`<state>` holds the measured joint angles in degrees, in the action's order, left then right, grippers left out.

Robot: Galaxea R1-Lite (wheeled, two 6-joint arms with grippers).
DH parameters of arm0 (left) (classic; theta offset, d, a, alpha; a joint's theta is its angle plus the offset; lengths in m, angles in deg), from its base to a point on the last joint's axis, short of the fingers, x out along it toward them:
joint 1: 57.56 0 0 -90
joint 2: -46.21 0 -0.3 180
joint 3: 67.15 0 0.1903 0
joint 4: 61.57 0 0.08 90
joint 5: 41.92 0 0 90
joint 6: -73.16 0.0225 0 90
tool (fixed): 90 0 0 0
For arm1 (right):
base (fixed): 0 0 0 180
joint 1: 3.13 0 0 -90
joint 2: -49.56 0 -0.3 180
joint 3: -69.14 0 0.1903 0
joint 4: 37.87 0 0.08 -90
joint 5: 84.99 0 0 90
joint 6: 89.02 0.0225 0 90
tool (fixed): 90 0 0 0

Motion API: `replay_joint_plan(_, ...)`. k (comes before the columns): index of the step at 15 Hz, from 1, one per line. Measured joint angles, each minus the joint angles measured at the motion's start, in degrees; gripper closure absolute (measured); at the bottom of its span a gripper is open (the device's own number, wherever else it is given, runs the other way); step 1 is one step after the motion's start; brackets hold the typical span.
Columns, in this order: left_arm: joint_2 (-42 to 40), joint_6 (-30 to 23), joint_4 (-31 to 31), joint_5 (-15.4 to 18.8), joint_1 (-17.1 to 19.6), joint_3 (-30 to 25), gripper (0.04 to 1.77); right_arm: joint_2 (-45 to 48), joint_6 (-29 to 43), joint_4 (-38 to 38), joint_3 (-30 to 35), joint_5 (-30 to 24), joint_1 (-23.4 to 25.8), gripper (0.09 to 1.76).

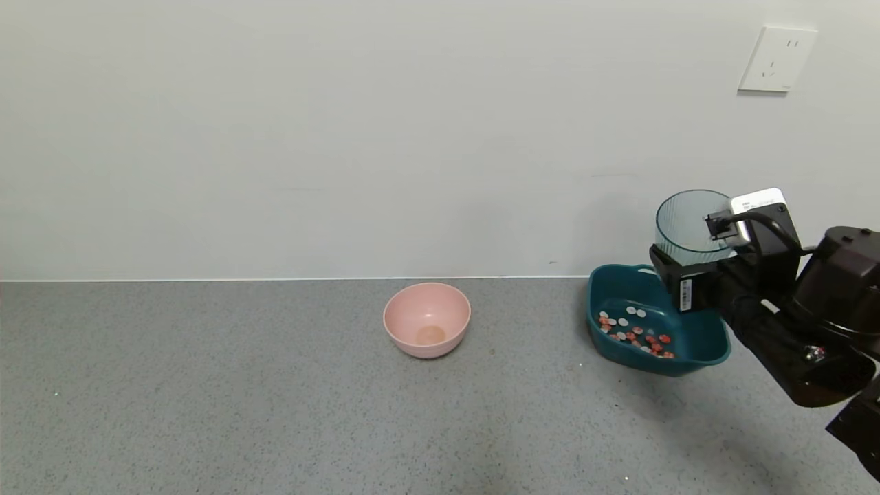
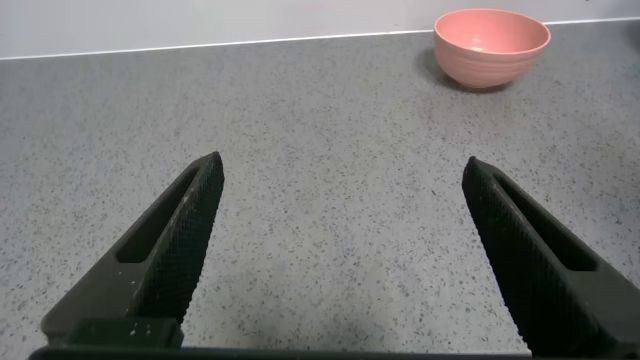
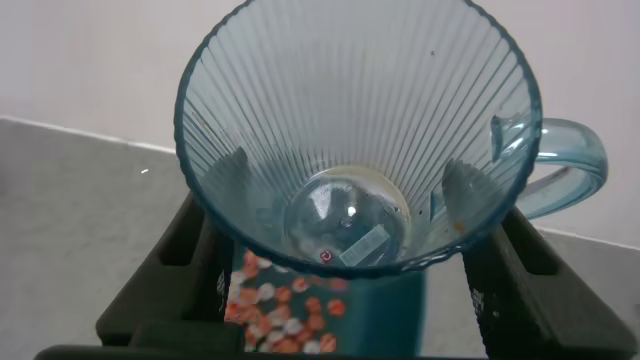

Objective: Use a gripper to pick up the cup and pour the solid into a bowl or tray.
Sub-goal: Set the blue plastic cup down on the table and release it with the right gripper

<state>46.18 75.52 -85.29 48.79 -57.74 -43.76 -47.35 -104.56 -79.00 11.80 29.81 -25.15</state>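
Right gripper: jaws clamped on the empty ribbed cup, held above the teal basin.
Solid: red and white discs lie in the basin.
Left gripper: jaws wide apart, holding nothing, over the worktop.
Risk: lowering the cup could strike the basin rim, tipping discs out.

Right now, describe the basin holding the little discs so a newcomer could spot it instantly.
On the grey counter, look to the robot's right, near the wall. The dark teal basin sits under the cup held by the right gripper. Unlike the round pink bowl, it holds red and white discs.
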Motion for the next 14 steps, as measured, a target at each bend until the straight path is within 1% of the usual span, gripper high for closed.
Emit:
replay_joint_plan(2,0.00,0.00,0.00,-0.02,0.00,0.00,0.09,1.79,4.24,3.54,1.56,0.06,-3.36,0.51)
replay_joint_plan(4,0.00,-0.02,0.02,-0.02,0.00,0.00,0.09,4.08,9.98,9.26,2.41,0.06,-6.84,0.51)
replay_joint_plan(6,0.00,-0.02,0.02,0.00,0.00,0.00,0.09,5.83,13.79,13.24,2.72,0.00,-9.26,0.51)
replay_joint_plan(10,0.00,-0.02,0.02,-0.02,0.00,0.00,0.09,5.55,14.81,14.06,3.24,-0.16,-10.70,0.51)
replay_joint_plan(14,0.00,-0.02,0.02,0.00,0.00,0.00,0.09,1.77,16.99,13.48,4.10,-0.16,-12.92,0.51)
